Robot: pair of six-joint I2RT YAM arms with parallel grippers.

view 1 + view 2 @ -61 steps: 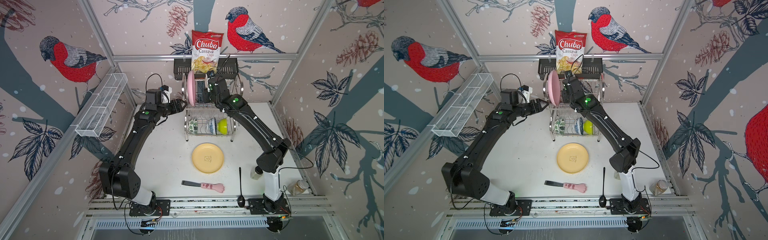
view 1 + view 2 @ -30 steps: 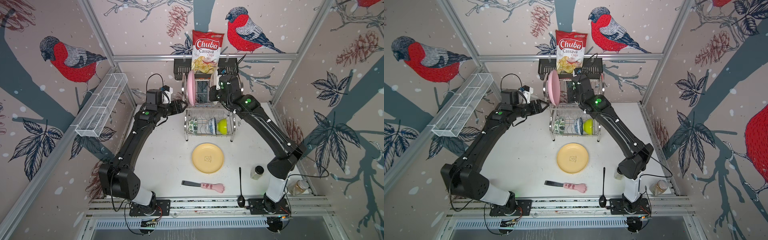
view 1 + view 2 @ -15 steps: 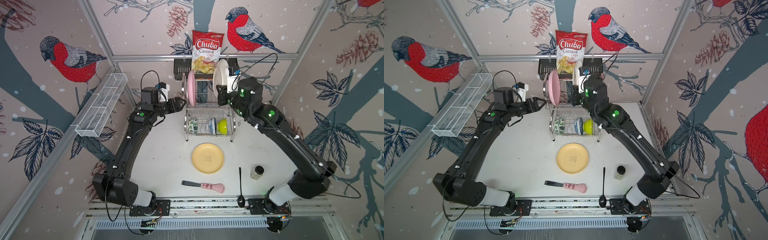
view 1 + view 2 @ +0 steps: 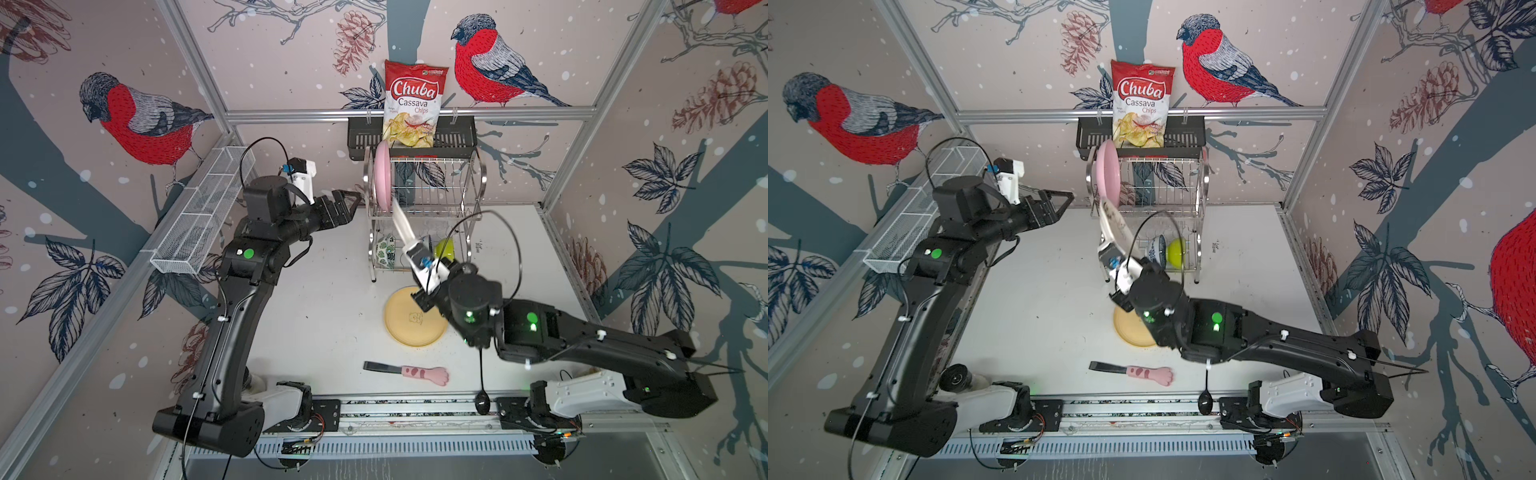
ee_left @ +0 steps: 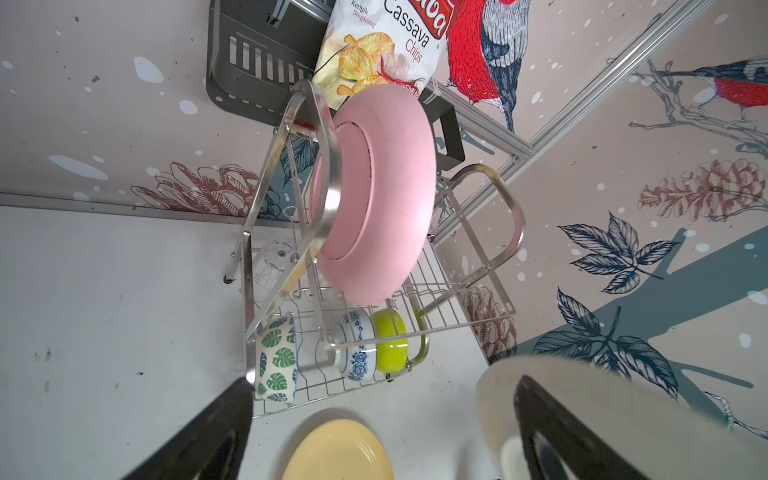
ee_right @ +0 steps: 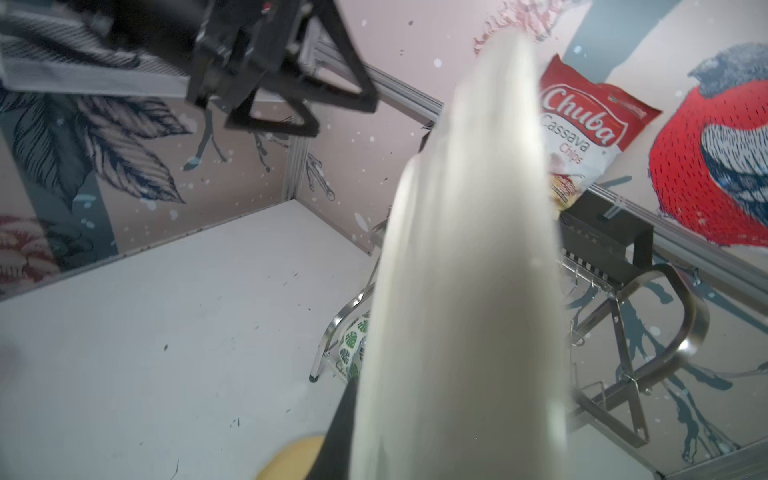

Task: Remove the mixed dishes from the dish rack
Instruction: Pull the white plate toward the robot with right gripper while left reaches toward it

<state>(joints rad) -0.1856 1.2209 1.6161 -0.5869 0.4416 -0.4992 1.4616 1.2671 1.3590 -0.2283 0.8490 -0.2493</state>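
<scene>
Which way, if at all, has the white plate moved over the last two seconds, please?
Yes: the white plate has left the dish rack, coming forward and down toward the cream-yellow plate.

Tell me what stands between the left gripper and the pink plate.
The dish rack's curved steel side handle: the left wrist view shows it crossing in front of the pink plate; in a top view the open left gripper sits outside it.

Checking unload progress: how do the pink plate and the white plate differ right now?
The pink plate stands on edge in the upper tier of the dish rack; the white plate is out of it, tilted in the air. The right pincer grips the white plate; no pincer touches the pink plate.
</scene>
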